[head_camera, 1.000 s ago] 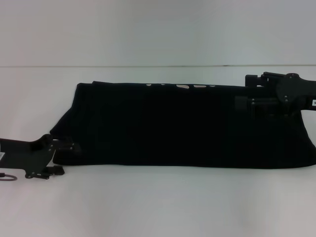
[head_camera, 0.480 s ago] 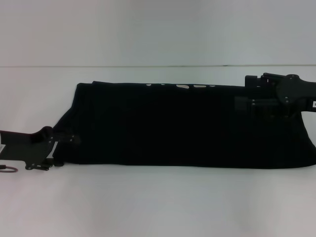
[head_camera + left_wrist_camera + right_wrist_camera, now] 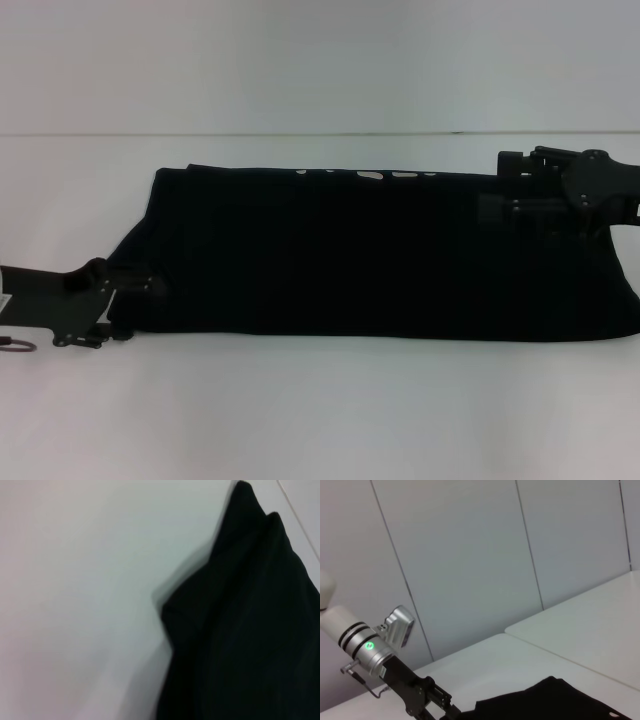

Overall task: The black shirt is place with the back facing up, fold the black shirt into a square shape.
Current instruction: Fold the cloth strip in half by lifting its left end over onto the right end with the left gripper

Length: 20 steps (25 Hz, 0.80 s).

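Observation:
The black shirt (image 3: 370, 255) lies on the white table (image 3: 320, 410) as a long band running left to right, with a bit of white print (image 3: 372, 177) along its far edge. My left gripper (image 3: 140, 287) sits low at the shirt's near left corner, touching its edge. Over the far right end of the shirt hovers my right gripper (image 3: 492, 208). In the left wrist view a pointed corner of the shirt (image 3: 250, 630) lies on the table. In the right wrist view the left arm (image 3: 375, 650) reaches down to the shirt (image 3: 545, 700).
White table surface (image 3: 75, 580) lies bare around the shirt, with wide room in front and to the left. A pale panelled wall (image 3: 470, 555) stands behind the table. A cable loops by the left arm.
My left gripper has barely moved and is still at the shirt's near left corner. The right gripper has barely shifted. The shirt lies as before.

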{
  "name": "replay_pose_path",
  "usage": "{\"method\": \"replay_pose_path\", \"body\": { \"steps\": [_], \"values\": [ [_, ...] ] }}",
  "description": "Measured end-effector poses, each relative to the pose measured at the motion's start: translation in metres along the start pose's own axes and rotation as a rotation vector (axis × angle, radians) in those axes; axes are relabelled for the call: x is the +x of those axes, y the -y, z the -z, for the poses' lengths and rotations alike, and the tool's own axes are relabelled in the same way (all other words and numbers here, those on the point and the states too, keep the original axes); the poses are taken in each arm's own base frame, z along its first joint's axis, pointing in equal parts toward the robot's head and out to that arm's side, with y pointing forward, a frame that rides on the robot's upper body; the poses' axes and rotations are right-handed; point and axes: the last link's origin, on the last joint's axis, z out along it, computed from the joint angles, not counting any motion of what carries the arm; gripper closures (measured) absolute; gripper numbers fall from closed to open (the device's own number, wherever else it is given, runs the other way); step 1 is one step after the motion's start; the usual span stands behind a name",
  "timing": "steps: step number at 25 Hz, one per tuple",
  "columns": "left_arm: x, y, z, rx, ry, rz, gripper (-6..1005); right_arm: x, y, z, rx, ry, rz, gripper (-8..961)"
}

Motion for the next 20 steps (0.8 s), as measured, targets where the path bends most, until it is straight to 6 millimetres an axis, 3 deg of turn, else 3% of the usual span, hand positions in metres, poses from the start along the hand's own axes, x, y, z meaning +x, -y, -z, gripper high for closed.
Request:
{"method": "replay_pose_path", "body": {
  "steps": [20],
  "values": [
    [-0.008,0.015,-0.003,-0.066,-0.031,0.129,176,-0.003,0.0,0.002,-0.002,0.014,0.011,25]
  ]
}}
